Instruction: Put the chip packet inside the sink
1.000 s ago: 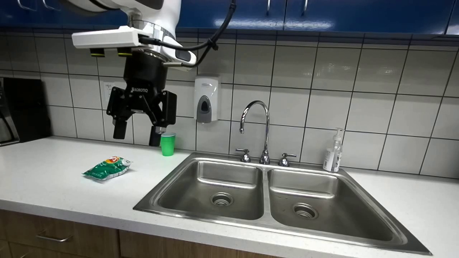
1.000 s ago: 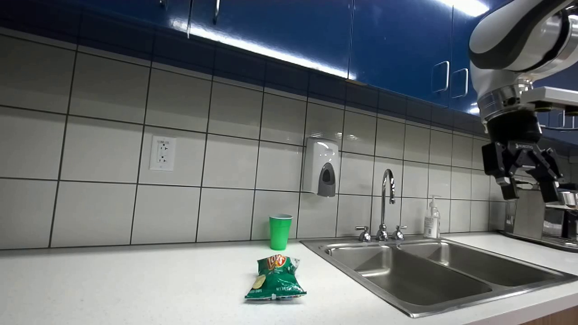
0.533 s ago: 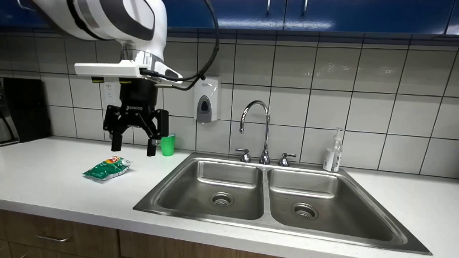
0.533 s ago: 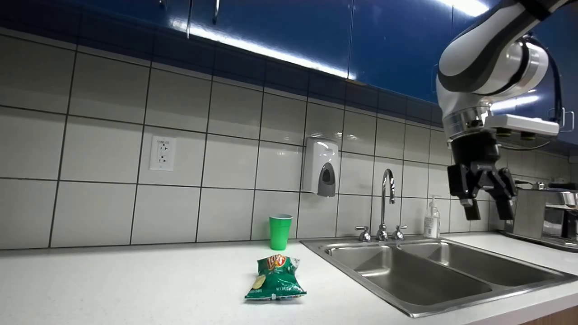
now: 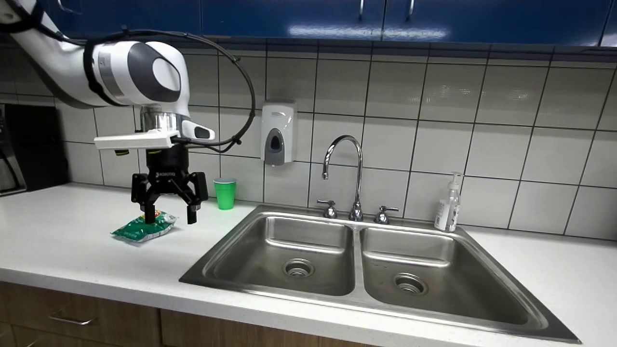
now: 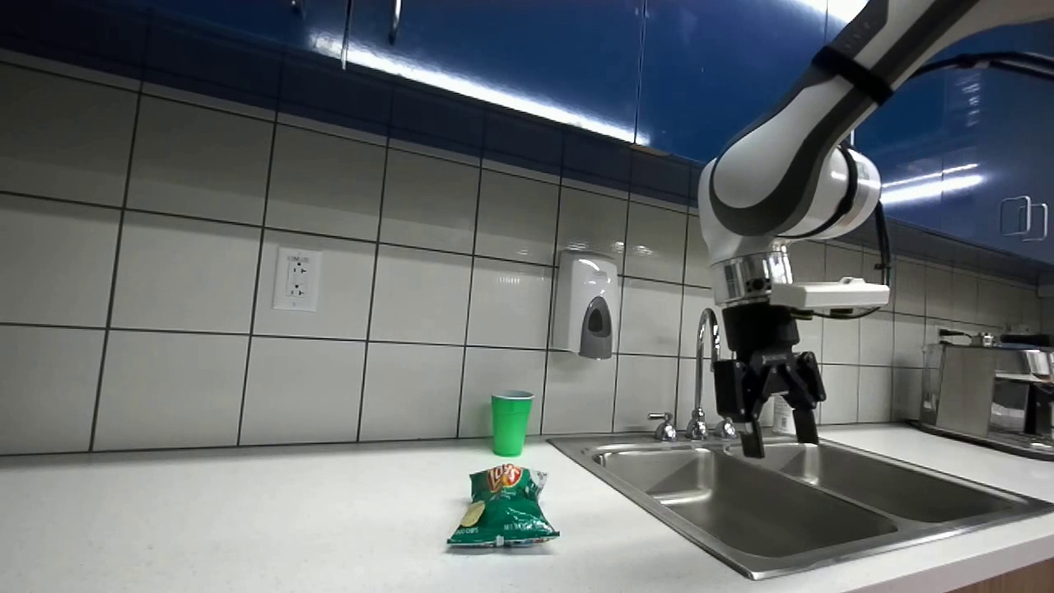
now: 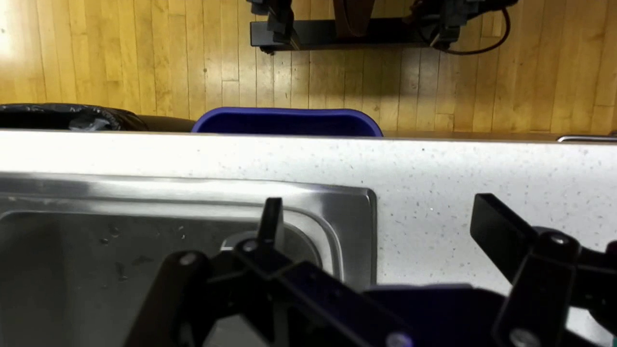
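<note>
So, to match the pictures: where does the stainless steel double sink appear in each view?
In an exterior view: double sink, lower centre to lower right.
In an exterior view: double sink, lower right, partly behind the hand.
In the wrist view: double sink, lower left, only partly in the picture.
Shared landmark: the white countertop, beside the sink in all views.

Glossy crinkled film on the chip packet, satin stainless steel sink, mirror-bright chrome faucet, smooth flecked surface, shiny glazed wall tiles, high-gloss cabinet doors, wood-grain drawer front, smooth plastic-looking cup, glossy plastic dispenser, matt dark jaws, polished-looking wooden floorboards.
</note>
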`<state>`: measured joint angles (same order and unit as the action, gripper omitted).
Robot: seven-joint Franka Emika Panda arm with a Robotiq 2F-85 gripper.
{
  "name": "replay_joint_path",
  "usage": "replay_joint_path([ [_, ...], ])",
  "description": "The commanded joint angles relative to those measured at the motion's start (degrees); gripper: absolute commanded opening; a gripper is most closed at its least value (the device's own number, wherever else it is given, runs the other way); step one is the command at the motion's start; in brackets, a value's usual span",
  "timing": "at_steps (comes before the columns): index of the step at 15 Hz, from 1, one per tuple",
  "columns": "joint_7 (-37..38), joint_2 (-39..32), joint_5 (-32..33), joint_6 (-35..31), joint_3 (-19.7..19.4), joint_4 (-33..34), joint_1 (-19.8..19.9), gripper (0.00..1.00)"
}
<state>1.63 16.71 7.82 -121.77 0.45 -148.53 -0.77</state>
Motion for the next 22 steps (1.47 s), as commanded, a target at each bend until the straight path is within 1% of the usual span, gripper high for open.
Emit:
replay_joint_path([
  [1,7.08,-7.47,0.87,-3.35,3.51,4.75,-0.76,1.0],
  [3,11.08,-10.77,1.29,-3.97,4.95,7.42,-1.48,1.0],
  [6,15.36,-15.73,0.14,-3.89,6.17,12.17,-3.06,1.0],
  [13,24.13,-27.21,-1.41,-5.96,6.67,23.11,-7.4,1.0],
  [18,26.29,-34.32,-4.05,-5.64,6.23,31.04,-10.51,1.0],
  [22,26.92,-37.62,-5.16,-4.14,5.84,36.68,-12.32,1.0],
])
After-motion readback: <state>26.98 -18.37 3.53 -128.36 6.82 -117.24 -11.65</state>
